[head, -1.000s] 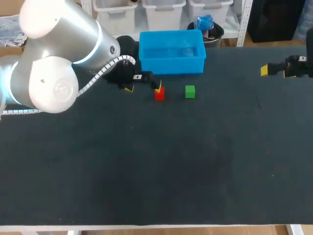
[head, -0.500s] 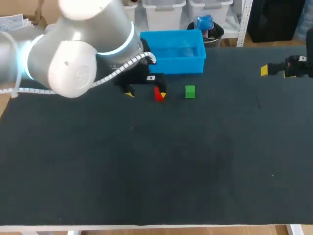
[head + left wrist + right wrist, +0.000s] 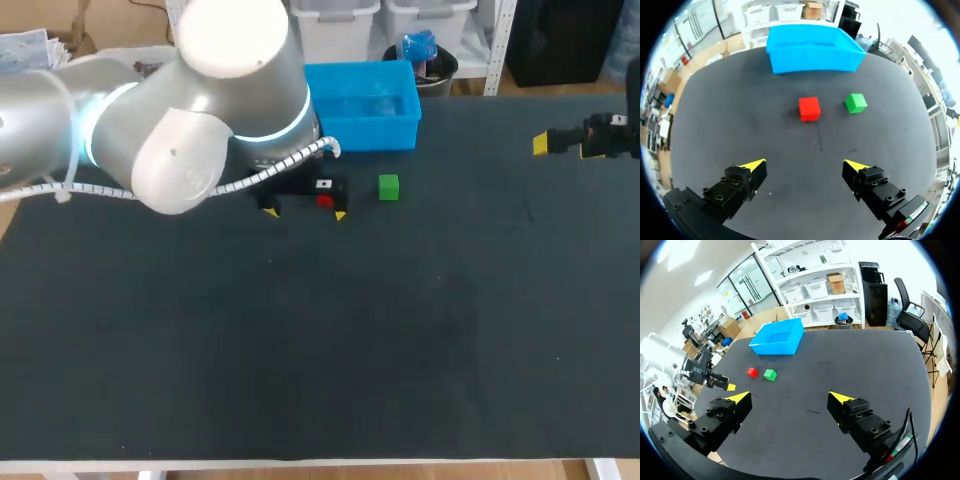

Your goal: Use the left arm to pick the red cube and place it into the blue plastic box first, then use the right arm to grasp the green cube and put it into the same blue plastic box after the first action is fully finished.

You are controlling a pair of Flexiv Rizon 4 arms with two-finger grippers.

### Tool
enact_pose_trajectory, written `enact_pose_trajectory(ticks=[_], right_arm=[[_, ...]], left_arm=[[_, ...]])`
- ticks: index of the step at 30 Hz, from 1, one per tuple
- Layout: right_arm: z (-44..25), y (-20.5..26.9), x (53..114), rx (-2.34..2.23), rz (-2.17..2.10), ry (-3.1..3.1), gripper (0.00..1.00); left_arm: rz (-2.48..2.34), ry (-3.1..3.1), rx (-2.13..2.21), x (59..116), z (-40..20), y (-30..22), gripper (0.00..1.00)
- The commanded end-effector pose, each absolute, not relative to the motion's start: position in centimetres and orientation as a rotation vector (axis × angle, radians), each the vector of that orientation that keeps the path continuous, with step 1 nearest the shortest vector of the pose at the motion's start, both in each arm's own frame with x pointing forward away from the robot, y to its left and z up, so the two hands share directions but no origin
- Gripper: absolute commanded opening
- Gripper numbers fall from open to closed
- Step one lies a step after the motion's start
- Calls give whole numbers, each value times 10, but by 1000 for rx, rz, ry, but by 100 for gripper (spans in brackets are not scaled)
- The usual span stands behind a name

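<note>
The red cube sits on the black table in front of the blue plastic box, with the green cube just to its right. My left gripper hangs open over the red cube and partly hides it. In the left wrist view the red cube lies ahead of the open left gripper, clear of both fingers, with the green cube beside it and the empty blue box beyond. My right gripper stands open at the table's far right, holding nothing.
From the right wrist, the open gripper looks across bare black tabletop toward both cubes, the blue box and my left arm. The large left arm covers the table's back left.
My left arm has swung to the right, carrying its open gripper from beside the red cube to over it. Neither cube has moved, and the right arm has kept still.
</note>
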State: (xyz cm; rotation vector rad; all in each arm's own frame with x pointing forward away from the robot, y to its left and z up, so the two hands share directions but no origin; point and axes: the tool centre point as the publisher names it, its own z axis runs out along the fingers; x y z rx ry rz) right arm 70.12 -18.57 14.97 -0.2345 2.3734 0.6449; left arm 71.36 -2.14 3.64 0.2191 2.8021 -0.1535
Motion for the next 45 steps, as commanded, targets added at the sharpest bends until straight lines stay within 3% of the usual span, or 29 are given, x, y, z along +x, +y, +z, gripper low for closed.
enact_pose_trajectory(ticks=[1, 45], right_arm=[[149, -186, 701, -236, 647, 2372, 100], [149, -186, 701, -236, 647, 2372, 100]], left_arm=[[-131, 2813, 186, 717, 30, -26, 100], [-105, 2768, 8, 765, -2, -37, 100]])
